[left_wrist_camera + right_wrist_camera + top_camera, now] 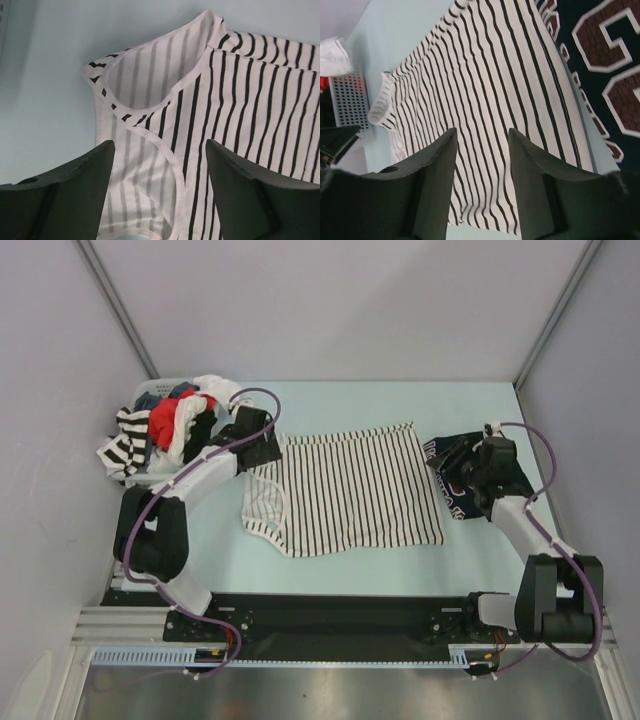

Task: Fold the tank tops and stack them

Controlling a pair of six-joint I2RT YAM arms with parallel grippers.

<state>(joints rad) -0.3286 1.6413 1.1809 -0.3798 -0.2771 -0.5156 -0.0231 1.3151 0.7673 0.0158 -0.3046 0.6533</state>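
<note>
**Striped tank top (345,490) flat on the surface (400,570); navy jersey (620,65) just beside it.**
Both were left ungripped: the left gripper (159,145) was parted wide over the shoulder, the right gripper (482,132) narrower and empty. A crooked fold could be caused by the doubled-over strap being pinched.

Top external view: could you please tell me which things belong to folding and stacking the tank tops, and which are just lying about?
Job in hand:
- striped tank top, spread flat in the middle
- navy jersey, lying flat at the right

Lying about:
- white basket, far left
- heap of mixed clothes piled in it, with red and broad-striped pieces showing
</note>
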